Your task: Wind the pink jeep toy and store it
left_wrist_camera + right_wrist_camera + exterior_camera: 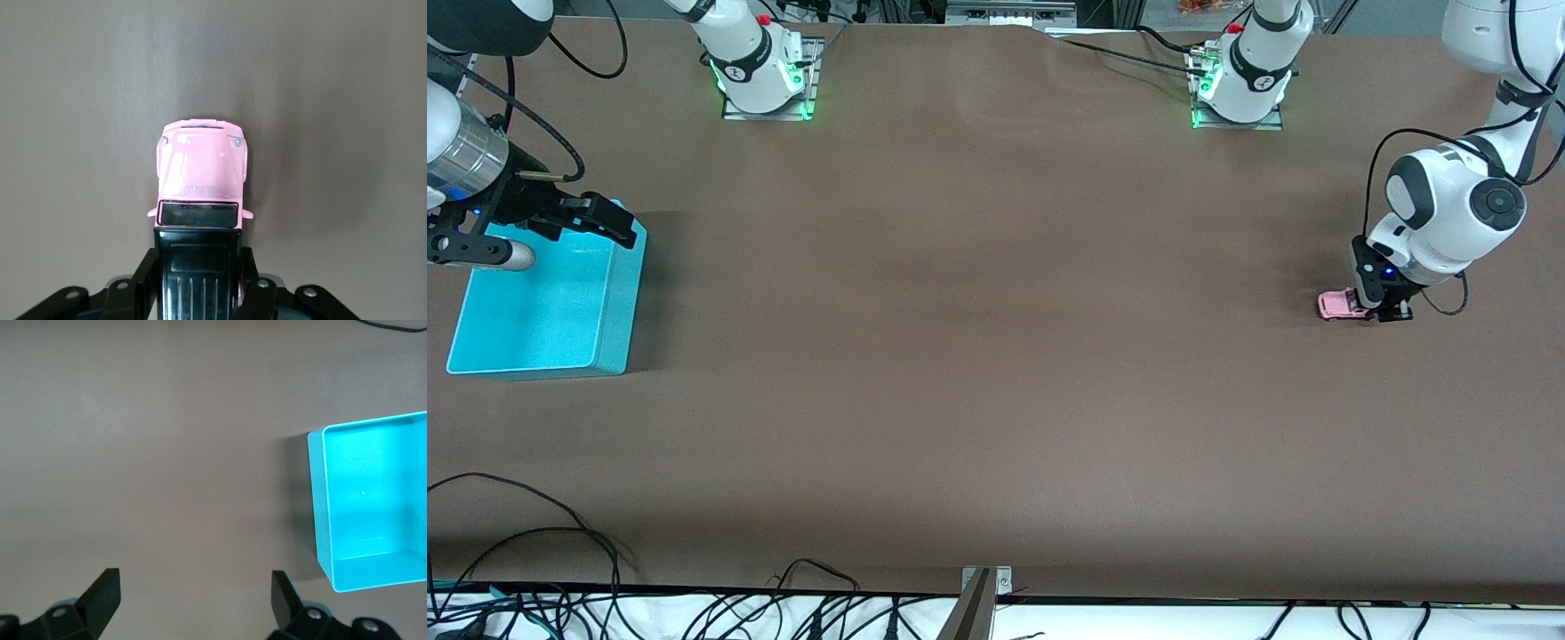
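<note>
teal bin (543, 302) sits under the spread right gripper (618, 222); left gripper (1380, 307) pinches pink jeep toy (1343, 305).

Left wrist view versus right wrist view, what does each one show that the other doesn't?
Only the left wrist view shows the pink jeep toy, seen from above, its black-roofed rear end between the left gripper's fingers, which close on its sides. Only the right wrist view shows the teal bin, with nothing visible in the part of it that shows, and the right gripper with its fingers spread wide apart, holding nothing. Both share the bare brown table and a pair of black fingertips along one edge of the picture.
</note>
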Available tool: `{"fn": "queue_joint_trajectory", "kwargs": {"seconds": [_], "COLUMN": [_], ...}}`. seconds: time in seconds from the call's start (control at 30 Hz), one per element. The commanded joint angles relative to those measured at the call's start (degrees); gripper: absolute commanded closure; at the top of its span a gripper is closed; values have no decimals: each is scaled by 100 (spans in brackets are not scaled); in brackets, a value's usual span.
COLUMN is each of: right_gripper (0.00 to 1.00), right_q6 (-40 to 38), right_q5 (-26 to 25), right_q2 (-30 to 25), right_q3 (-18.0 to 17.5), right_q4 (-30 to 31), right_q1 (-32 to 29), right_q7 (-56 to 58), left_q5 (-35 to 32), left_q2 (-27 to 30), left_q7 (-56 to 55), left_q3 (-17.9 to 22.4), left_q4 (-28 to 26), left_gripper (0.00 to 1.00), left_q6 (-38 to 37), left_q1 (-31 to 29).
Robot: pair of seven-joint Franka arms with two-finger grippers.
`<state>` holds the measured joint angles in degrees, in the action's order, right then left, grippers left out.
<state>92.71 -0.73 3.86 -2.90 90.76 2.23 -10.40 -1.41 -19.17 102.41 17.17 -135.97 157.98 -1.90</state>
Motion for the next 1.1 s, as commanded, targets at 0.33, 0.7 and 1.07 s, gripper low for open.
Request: {"fn": "queue_joint_trajectory", "kwargs": {"seconds": [0.33, 0.7, 1.07], "right_gripper": [0, 0, 0], "right_q6": [-25, -25, -25], "right_q5": [3, 3, 3], "right_q2": [53, 53, 53], "right_q3": [-26, -26, -26], "right_q4": [-137, -137, -137], "right_q1": [-47, -47, -47], "right_q7": [38, 38, 38], "left_q5": [167, 185, 176], "left_q2": [-359, -359, -350], "left_q7": [1211, 1264, 1273], "left_q3": [621, 674, 674], "left_q4": [-52, -34, 27], "left_gripper": [100, 100, 100], "left_q6": [13, 13, 13], "left_q1": [-82, -91, -82]}}
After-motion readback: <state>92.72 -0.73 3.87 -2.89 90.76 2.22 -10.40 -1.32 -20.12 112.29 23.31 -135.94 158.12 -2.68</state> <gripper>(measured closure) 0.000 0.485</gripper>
